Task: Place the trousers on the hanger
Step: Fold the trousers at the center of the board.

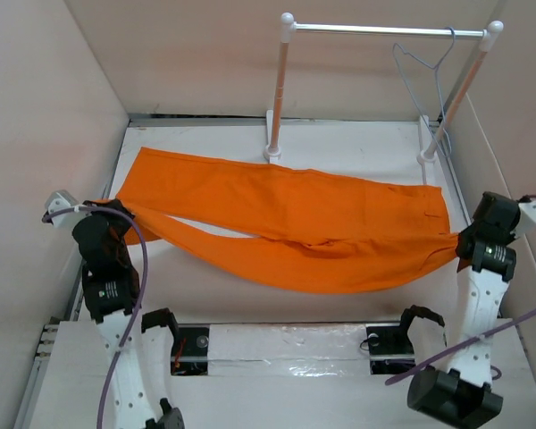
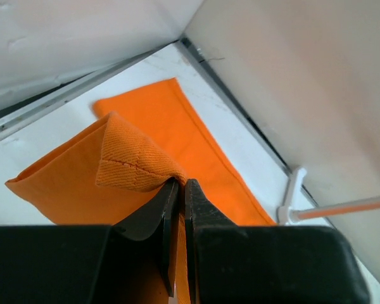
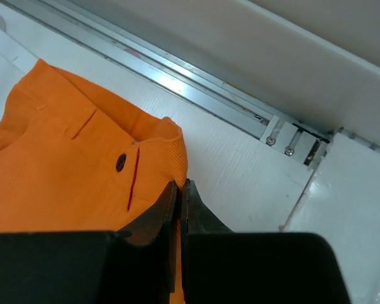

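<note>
The orange trousers [image 1: 290, 223] stretch across the table, waist at the right, legs to the left. My left gripper [image 1: 118, 217] is shut on the near leg's hem [image 2: 136, 161] and holds it up. My right gripper [image 1: 456, 241] is shut on the waistband edge [image 3: 174, 152] beside the small button [image 3: 120, 163]. The near leg sags between the two grippers; the far leg [image 2: 196, 145] lies flat. The thin blue-grey hanger [image 1: 426, 64] hangs from the rail's crossbar at the back right, apart from both grippers.
The white two-post rail stand [image 1: 281, 89] with a metal crossbar [image 1: 384, 30] stands at the back; one foot shows in the left wrist view [image 2: 292, 196]. Walls close in on the left, right and back. A metal track [image 3: 196, 82] runs along the right edge.
</note>
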### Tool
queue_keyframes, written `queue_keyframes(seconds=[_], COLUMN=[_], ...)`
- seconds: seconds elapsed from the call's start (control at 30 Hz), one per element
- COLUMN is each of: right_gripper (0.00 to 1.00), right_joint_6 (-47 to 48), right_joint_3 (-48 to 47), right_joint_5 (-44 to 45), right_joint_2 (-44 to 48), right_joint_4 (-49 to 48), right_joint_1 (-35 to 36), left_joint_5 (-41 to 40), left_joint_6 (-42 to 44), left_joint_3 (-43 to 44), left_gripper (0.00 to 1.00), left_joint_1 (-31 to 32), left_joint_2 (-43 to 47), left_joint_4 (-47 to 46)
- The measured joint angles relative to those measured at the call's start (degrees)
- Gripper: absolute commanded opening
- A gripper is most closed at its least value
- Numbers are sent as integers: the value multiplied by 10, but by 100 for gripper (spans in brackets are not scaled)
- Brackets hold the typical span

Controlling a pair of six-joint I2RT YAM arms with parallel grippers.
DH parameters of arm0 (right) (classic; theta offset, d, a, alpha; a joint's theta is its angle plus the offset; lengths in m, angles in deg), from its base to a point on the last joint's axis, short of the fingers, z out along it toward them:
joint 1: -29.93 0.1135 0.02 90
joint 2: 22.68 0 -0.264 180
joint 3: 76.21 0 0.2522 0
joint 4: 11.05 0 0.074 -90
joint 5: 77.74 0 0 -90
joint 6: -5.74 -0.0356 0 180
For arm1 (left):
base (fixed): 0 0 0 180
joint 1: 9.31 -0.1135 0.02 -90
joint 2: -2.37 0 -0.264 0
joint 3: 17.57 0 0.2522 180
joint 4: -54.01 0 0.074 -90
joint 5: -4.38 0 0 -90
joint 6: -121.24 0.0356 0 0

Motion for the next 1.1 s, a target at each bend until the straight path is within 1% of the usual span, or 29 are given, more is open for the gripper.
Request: queue_keyframes(seconds=[0.1, 0.23, 0.33, 0.47, 0.6, 0.77, 0.83, 0.97, 1.1], right_gripper=[0, 0, 0, 0, 0, 0, 0, 0, 0], right_joint_6=[2, 4, 14, 19, 18, 19, 22, 32, 37], right_joint_3=[-36, -151, -201, -217, -234, -261, -282, -309, -320], right_joint_5=[2, 26, 38, 39, 27, 21, 23, 24, 25], right_joint_2=[-80, -224, -286, -321, -368, -414, -433, -462, -487], right_joint_4=[-10, -17, -42, -61, -73, -89, -94, -116, -129], right_joint_1=[19, 66, 88, 92, 92, 106, 117, 133, 133], left_joint_5=[0, -9, -29, -66, -89, -124, -134, -141, -144], left_joint_6=[-11, -39, -54, -62, -68, -75, -76, -75, -75], left_joint_3=[0, 0, 0, 5, 31, 95, 118, 144, 198], left_gripper=[0, 0, 0, 0, 0, 0, 0, 0, 0], left_joint_1=[-16, -20, -20, -20, -20, -6, 4, 13, 15], left_joint_2=[-66, -171, -229, -294, -348, -422, -459, -512, -564], left_joint_4=[-8, -12, -13, -13, -13, -16, -33, -49, -49])
